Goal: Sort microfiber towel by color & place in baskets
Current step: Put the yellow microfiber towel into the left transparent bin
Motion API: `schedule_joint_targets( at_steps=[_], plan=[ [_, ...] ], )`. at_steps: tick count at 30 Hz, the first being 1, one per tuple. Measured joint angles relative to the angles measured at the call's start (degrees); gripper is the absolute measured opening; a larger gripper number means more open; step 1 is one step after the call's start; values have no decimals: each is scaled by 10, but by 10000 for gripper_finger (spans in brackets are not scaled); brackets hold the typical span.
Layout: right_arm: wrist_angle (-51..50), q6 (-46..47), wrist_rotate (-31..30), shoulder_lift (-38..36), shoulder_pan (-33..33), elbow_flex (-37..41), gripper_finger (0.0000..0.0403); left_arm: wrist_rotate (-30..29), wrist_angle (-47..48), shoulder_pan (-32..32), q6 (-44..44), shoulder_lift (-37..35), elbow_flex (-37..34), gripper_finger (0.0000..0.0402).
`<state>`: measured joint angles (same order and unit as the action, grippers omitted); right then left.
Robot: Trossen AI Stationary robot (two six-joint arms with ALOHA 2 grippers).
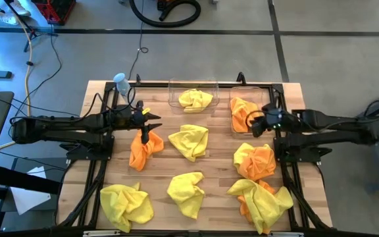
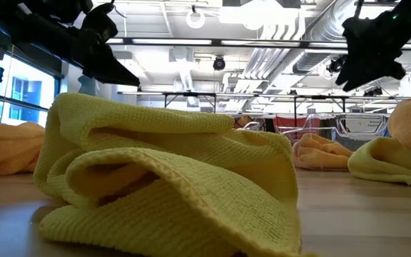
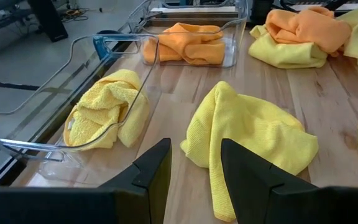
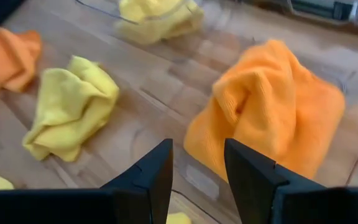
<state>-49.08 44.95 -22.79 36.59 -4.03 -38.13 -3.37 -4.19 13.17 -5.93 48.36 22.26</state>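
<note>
Two clear baskets sit at the wooden table's [image 1: 209, 168] far edge: one [image 1: 193, 87] holds a yellow towel [image 1: 196, 99], the other [image 1: 237, 112] an orange towel [image 1: 243, 114]. The right gripper [image 1: 258, 124] hovers there, fingers released and empty. The left gripper [image 1: 148, 122], fingers also released, hangs over a loose orange towel [image 1: 143, 150].

Yellow towels [image 1: 189, 141]: six. Orange towels [image 1: 143, 150]: four. Baskets [image 1: 174, 99]: two. Bottle [image 1: 121, 83]: one.

Premises: an industrial-type lab or workshop. Bare concrete floor [image 1: 196, 59] marked with dark lines, exposed ceiling ducts [image 2: 312, 32] and strip lighting overhead. A wooden tabletop [image 1: 219, 178] carries a black metal frame [image 1: 295, 191] mounting two robot arms. Loose cables [image 1: 41, 56] lie past the tabletop's far-left corner; further framed benches [image 2: 212, 96] stand behind.
</note>
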Motion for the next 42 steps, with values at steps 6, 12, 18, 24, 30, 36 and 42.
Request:
schedule_joint_targets(
  at_steps=[6, 12, 18, 24, 30, 36, 42],
  plan=[
    [22, 1, -99, 7, 119, 0, 138, -80, 2, -43, -1, 0, 1, 126],
    [37, 1, -211, 48, 227, 3, 138, -126, 29, -92, 15, 0, 27, 126],
    [134, 1, -236, 72, 304, 70, 138, -153, 49, -128, 56, 1, 51, 126],
    [258, -40, -233, 72, 340, 129, 137, -154, 61, -154, 79, 57, 99, 126],
    [297, -83, -234, 72, 341, 132, 138, -153, 99, -170, 84, 193, 198, 126],
    [305, -105, -234, 72, 341, 132, 137, -152, 187, -168, 104, 351, 333, 126],
    [304, -105, -234, 72, 341, 132, 137, -143, 289, -152, 113, 485, 451, 126]
  ],
)
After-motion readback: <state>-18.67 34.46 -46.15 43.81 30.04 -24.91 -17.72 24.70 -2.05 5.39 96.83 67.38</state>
